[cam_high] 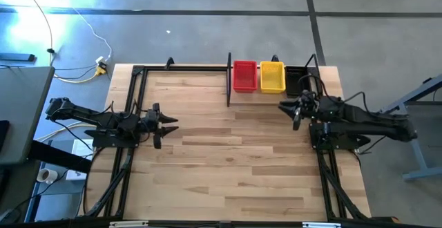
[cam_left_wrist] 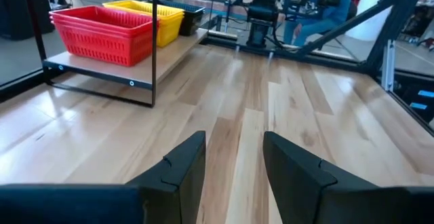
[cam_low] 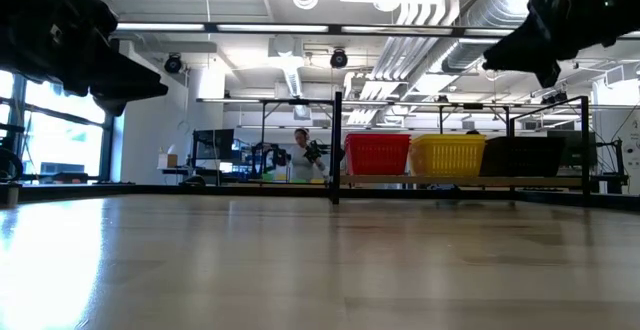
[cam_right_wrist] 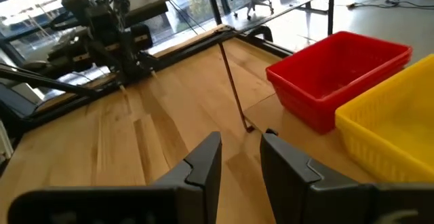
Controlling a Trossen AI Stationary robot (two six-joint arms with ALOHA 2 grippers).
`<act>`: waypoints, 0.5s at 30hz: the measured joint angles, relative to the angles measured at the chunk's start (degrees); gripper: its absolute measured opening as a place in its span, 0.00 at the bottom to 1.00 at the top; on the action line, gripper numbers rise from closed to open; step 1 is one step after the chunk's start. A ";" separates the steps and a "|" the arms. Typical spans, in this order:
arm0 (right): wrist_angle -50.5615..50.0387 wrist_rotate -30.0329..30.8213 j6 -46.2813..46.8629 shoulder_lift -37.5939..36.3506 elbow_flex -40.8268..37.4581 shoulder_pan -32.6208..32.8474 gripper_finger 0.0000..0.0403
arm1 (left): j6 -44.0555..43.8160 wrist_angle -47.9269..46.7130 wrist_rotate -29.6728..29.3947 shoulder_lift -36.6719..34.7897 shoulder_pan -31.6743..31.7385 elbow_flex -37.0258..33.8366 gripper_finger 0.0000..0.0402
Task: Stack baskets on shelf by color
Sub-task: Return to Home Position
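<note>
High view shows red baskets, yellow baskets and black baskets side by side on the shelf. Just before its black end hangs the right gripper. The left gripper waits well away from the shelf. Both are empty, with fingers narrowly parted. Homing likely needs a retreat clear of the shelf.

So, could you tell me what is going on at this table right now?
The sorting looks done. Red baskets, yellow baskets and black baskets sit side by side on the shelf at the table's far edge; how many are in each stack can't be told. Neither arm holds anything. The left gripper hovers open over the table's left side, and the right gripper hovers open just in front of the shelf.
</note>
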 joint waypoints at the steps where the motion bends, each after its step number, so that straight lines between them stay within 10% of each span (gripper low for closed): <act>1: 1.15 -0.28 -0.01 -0.54 -1.08 0.00 0.22 | 0.13 0.00 0.00 0.00 0.00 0.00 0.34; 15: 6.26 1.51 -1.70 -9.91 -11.55 0.02 0.22 | -0.03 0.02 0.20 0.00 0.00 0.00 0.34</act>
